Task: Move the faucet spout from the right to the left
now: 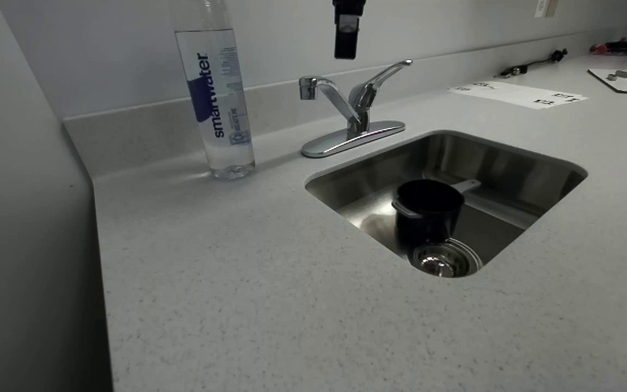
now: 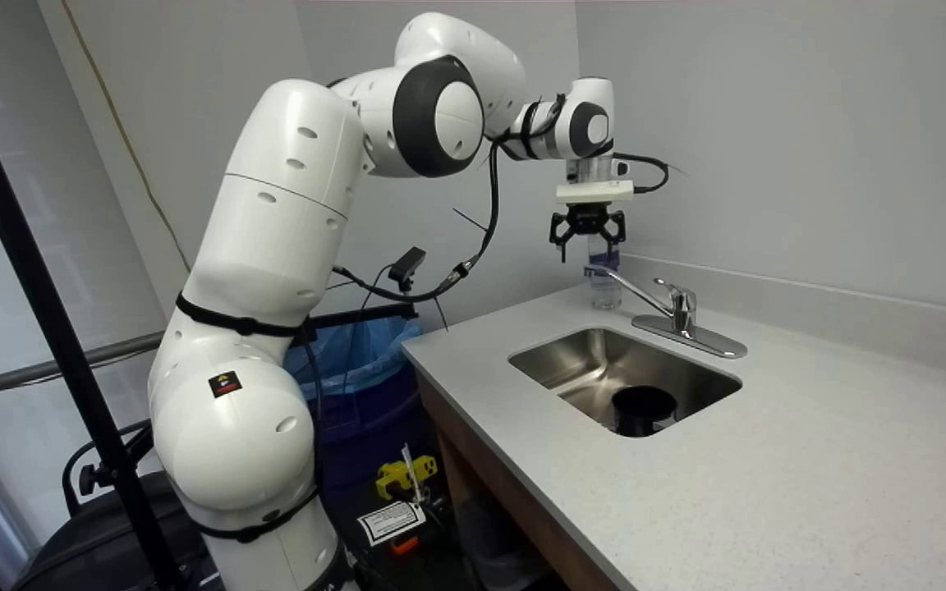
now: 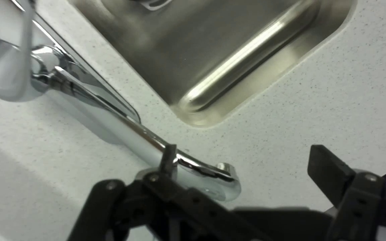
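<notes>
The faucet spout [image 1: 337, 97] is a slim chrome tube with a downturned tip, pointing toward the bottle side in both exterior views [image 2: 633, 287]. It swings clear of the sink, over the counter. The lever handle [image 1: 387, 76] angles up on the same faucet, above the oval base plate [image 1: 331, 144]. My gripper [image 2: 586, 253] is open and empty, fingers down, just above the spout tip. In the wrist view, the spout [image 3: 139, 132] runs behind the left finger, and its tip shows between the spread fingers [image 3: 244, 154]. A gap shows above the spout in an exterior view, where one finger [image 1: 346, 41] is visible.
A tall water bottle [image 1: 218, 92] stands on the counter beside the spout tip, behind the gripper in an exterior view [image 2: 604, 291]. The steel sink [image 1: 531, 155] holds a black pot [image 1: 430, 218]. A wall and backsplash [image 2: 834, 295] rise behind the faucet. Printed paper [image 1: 515, 93] lies farther along.
</notes>
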